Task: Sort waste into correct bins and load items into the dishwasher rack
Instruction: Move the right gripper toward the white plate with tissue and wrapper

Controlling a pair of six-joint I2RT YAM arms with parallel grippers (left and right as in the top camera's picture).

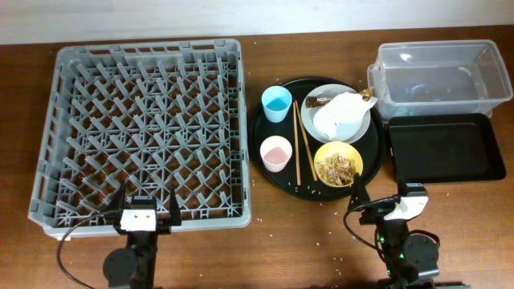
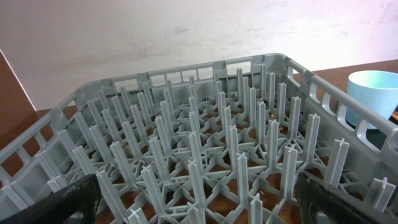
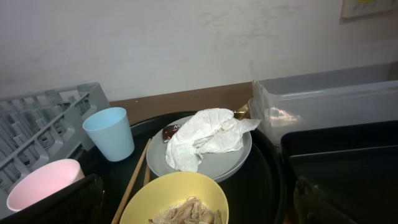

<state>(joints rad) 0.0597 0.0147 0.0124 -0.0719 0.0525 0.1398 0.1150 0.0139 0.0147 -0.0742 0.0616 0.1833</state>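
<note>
The right pincer [image 1: 379, 197] is held released, its jaws spread wide with nothing between them, in the lower right of the overhead frame. It lies just below the rim of the round black tray [image 1: 259, 132]. The left pincer [image 1: 146, 201] is likewise released and empty, at the lower edge of the dishwasher rack [image 1: 48, 160], in which nothing has been placed.

Nearest the right pincer the yellow bowl [image 1: 338, 163] is found, with the food scraps [image 1: 337, 170] in it. Above it in the frame the plate [image 1: 359, 131] is seen, carrying the crumpled napkin [image 1: 337, 116] and the snack wrapper [image 1: 319, 102]. The chopsticks [image 1: 297, 140] lie to the left of the plate, with the blue cup [image 1: 277, 103] and pink cup [image 1: 275, 152] beyond them. At the right edge the clear tub [image 1: 385, 104] and the black rectangular tray [image 1: 446, 148] rest on the tabletop.

No sorting appears to have been started. The napkin is judged the likely first pick. Its raised crumple should be pinched from above, so that the plate rim and wrapper are not caught, and it should be lifted clear before being carried right.
</note>
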